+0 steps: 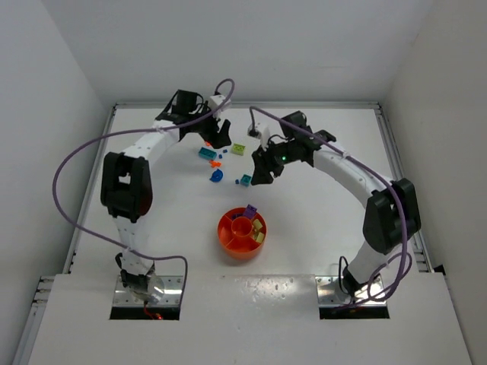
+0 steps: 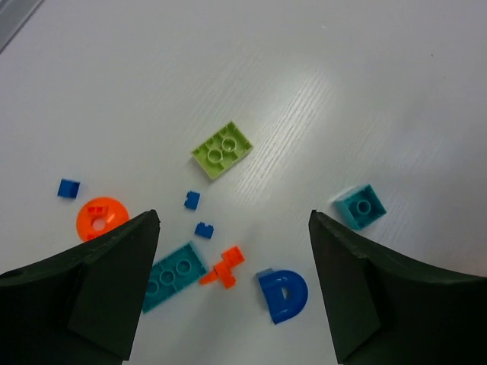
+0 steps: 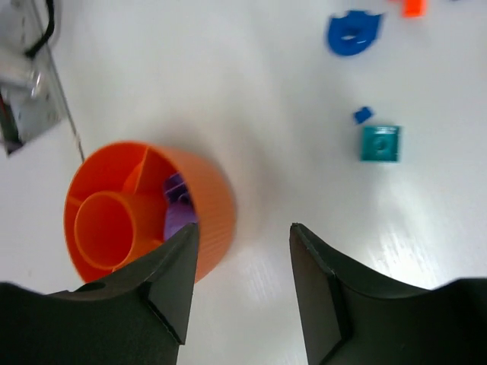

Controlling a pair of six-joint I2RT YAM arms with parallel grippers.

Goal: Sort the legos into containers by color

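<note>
Loose legos lie on the white table: a lime brick [image 2: 221, 150], a long teal brick [image 2: 173, 276], an orange cross piece [image 2: 224, 268], a blue D-shaped piece [image 2: 283, 294], a teal square brick [image 2: 361, 206], an orange ring [image 2: 101, 217] and tiny blue bits [image 2: 192, 200]. My left gripper [image 2: 234, 220] hangs open above them, empty, with the cross piece and the D piece between its fingers' lines. The orange compartment tray [image 3: 205, 198] holds a purple lego [image 3: 177, 205] in one wedge; a yellow piece [image 1: 260, 236] sits in another. My right gripper [image 3: 243, 232] is open and empty beside the tray's wall.
In the top view the lego cluster [image 1: 216, 176] lies behind the tray [image 1: 225, 237], between the two grippers. Metal rails run along the table's left [image 1: 91, 198] and right [image 1: 403, 175] sides. A metal mount plate [image 3: 19, 84] shows near the tray.
</note>
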